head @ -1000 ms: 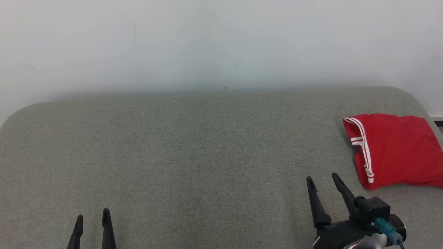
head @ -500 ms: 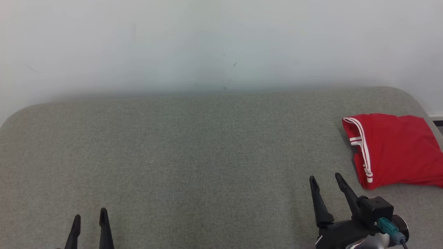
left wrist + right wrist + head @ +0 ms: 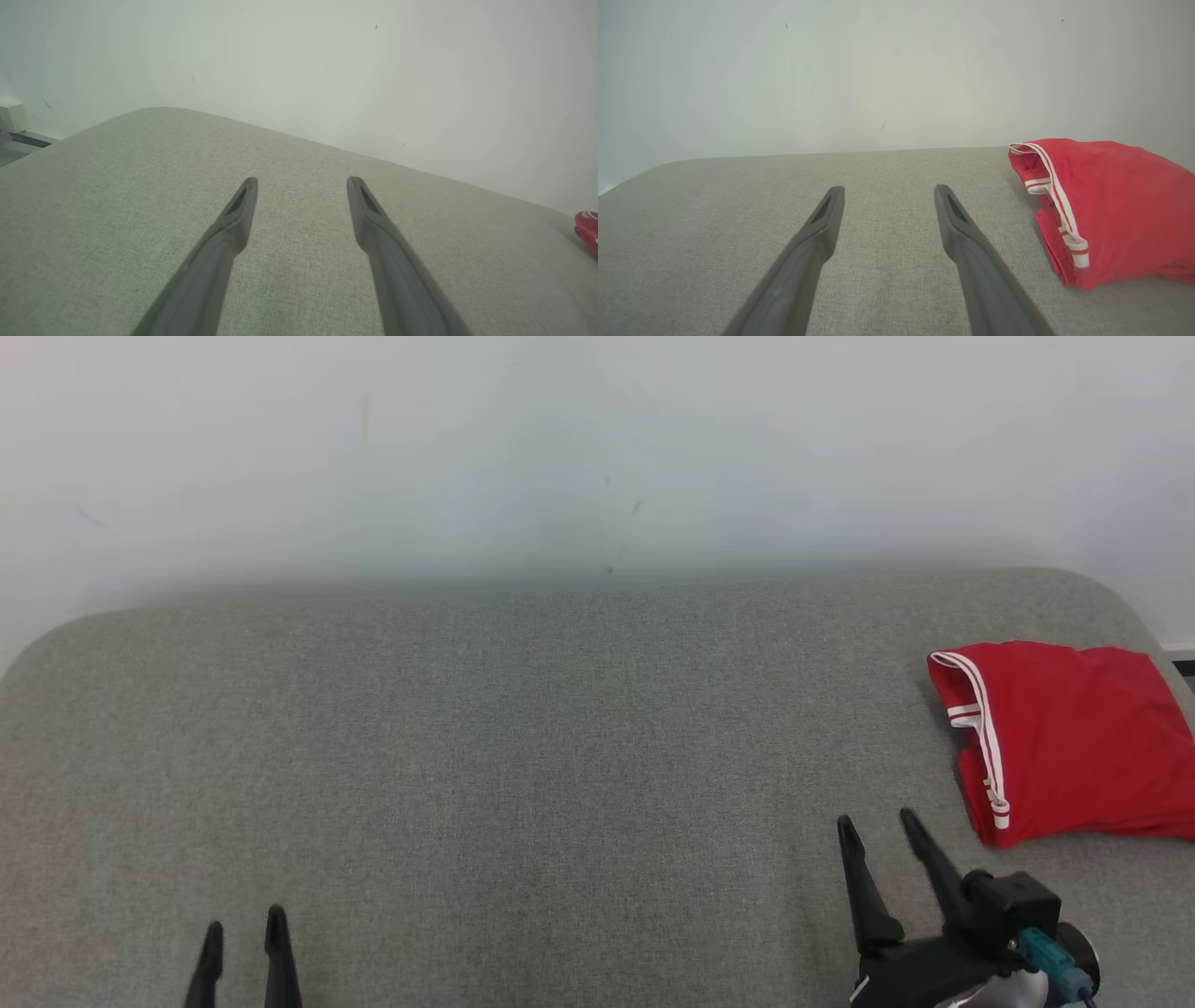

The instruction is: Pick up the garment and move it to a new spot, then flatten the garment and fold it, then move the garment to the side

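The red garment (image 3: 1064, 737) lies ahead and right of your right gripper (image 3: 876, 818) — the nearer one. Both arms' jaws stand open, empty.

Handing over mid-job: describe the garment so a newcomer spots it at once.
Start from the wide grey fabric surface below the white wall. Go to its right end, just past the right hand. The garment lies there folded: the only bright red thing, white stripes along its left edge.

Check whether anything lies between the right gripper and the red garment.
Nothing visible does. Only bare grey surface separates the open right gripper from the red garment, which lies ahead and to its right.
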